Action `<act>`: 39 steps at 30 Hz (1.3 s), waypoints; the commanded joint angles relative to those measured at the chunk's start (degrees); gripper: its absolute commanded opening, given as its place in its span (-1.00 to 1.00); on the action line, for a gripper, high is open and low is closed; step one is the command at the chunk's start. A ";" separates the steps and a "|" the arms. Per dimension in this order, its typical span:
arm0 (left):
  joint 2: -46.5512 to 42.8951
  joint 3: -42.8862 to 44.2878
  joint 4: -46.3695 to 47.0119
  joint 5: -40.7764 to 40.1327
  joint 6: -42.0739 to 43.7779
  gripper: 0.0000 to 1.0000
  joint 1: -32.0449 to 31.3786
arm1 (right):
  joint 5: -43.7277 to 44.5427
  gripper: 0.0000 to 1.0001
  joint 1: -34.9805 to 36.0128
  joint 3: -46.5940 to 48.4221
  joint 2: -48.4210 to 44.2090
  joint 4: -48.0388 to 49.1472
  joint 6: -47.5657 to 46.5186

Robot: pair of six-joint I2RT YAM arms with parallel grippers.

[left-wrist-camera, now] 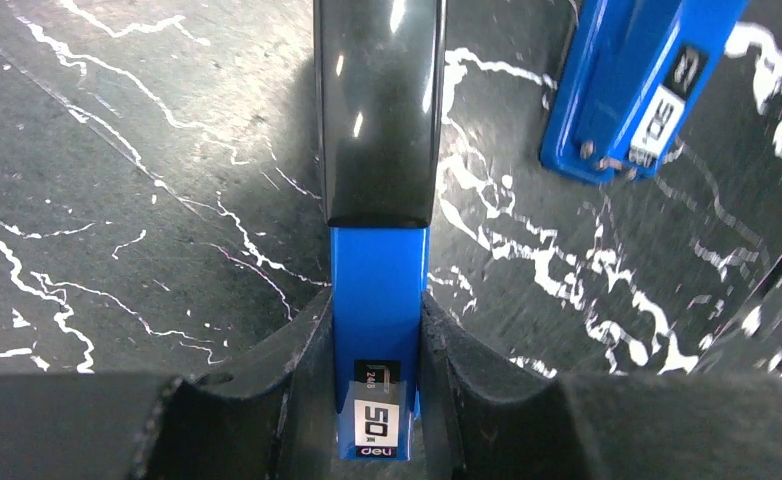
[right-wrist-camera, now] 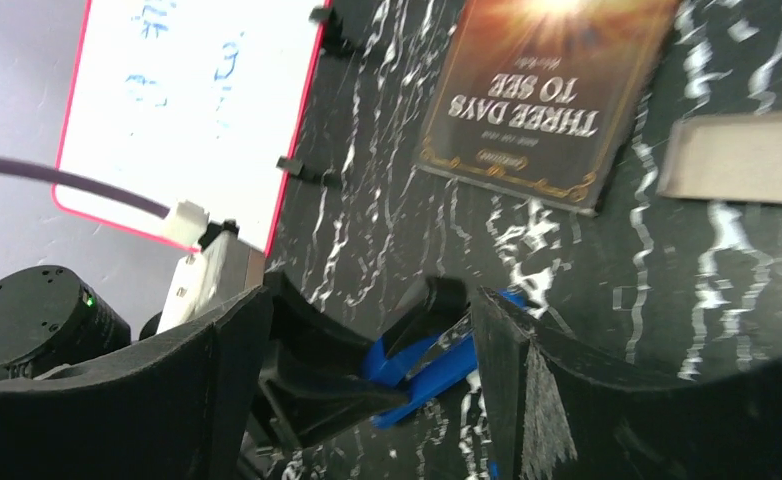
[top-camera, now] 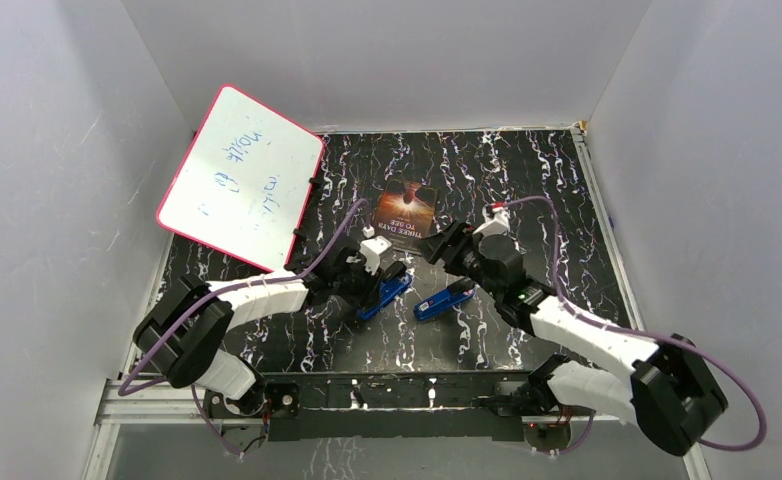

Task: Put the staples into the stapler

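1. Top view: the left hand [top-camera: 371,276] is closed on a blue stapler [top-camera: 391,289], whose long axis runs on from the arm toward the far right. A second blue stapler [top-camera: 445,298] lies just to the right of it on the tabletop [top-camera: 577,230], close to the open right hand [top-camera: 449,246].
2. Left wrist view: both fingers press the held stapler's sides near its labelled end. Its black-topped body points straight ahead of the hand, and the second stapler lies ahead-right, apart.
3. Right wrist view: a flat, pale grey strip, likely the staples [right-wrist-camera: 742,158], lies ahead-right of the open right hand, beside a book [right-wrist-camera: 547,90], with its long axis crosswise. The right hand looks the nearer one to fetch it.
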 commanded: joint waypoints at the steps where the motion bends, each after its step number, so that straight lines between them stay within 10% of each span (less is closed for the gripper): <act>1: -2.44 0.67 7.76 -4.22 -14.50 -1.00 -0.80 | -5.15 0.61 2.33 4.67 5.68 8.63 5.41; 25: -0.77 0.52 9.79 -11.63 -23.69 -1.00 -3.11 | -14.22 0.49 3.78 7.07 25.83 14.95 25.36; 39: -0.94 0.09 10.05 -15.81 -22.39 -1.00 -5.62 | -10.68 0.48 3.78 10.70 29.08 1.67 31.26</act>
